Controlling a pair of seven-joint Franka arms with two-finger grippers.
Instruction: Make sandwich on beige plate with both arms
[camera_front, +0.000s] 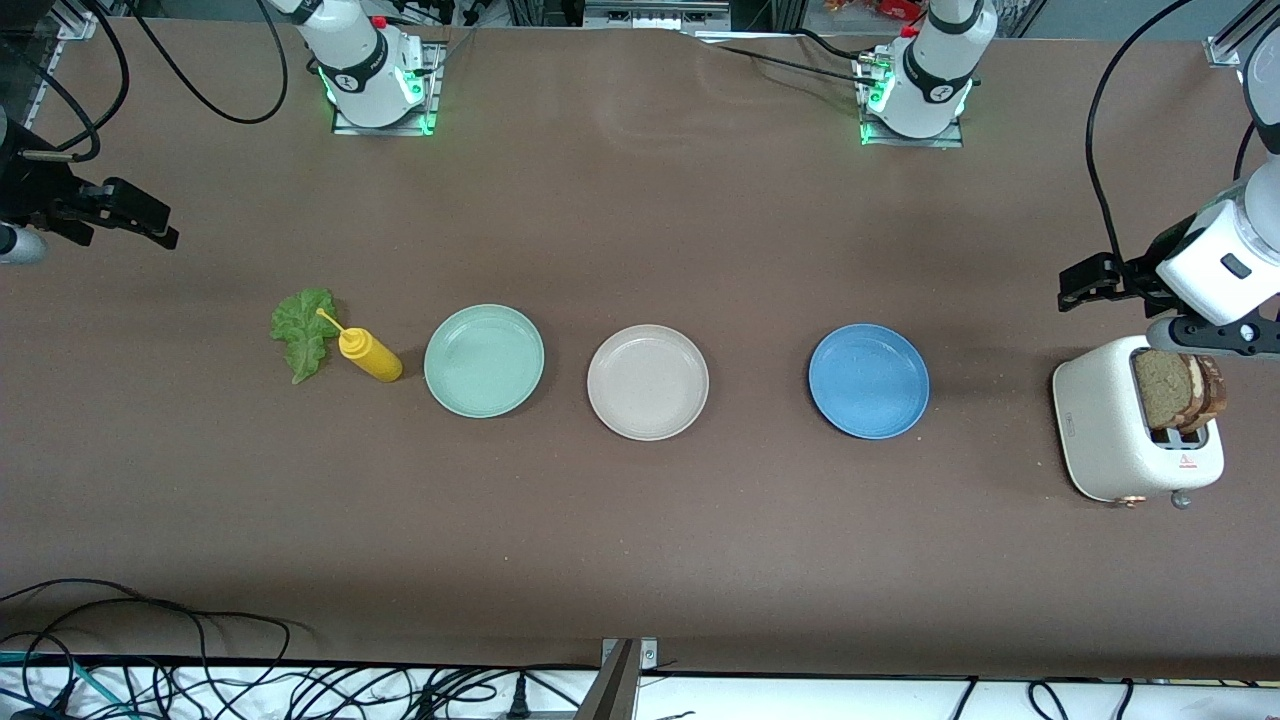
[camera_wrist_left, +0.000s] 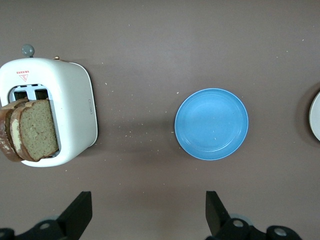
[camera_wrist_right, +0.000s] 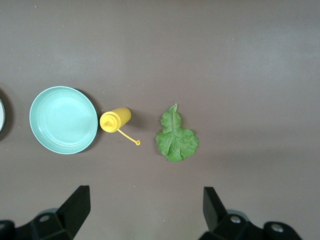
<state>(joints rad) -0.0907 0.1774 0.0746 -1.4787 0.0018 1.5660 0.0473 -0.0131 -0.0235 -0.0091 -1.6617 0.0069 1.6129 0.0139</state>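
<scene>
Looking down, front view: I see the beige plate (camera_front: 647, 382) empty between empty mint plate (camera_front: 484, 360) and empty blue plate (camera_front: 868, 380); bread slices (camera_front: 1180, 388) upright in the toaster (camera_front: 1130, 420), under my left pincer (camera_front: 1075, 285).
Left wrist view: left pincer (camera_wrist_left: 147, 212) wide, bread slices (camera_wrist_left: 32, 129) nearest it.
Right wrist view: right pincer (camera_wrist_right: 145, 210) wide, hovering above the table; lettuce leaf (camera_wrist_right: 176, 137) lies by the yellow bottle (camera_wrist_right: 115, 120).

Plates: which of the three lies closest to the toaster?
The blue plate, at the left arm's end of the row; the beige plate sits in the middle, and the mint-green plate beside the yellow bottle.
</scene>
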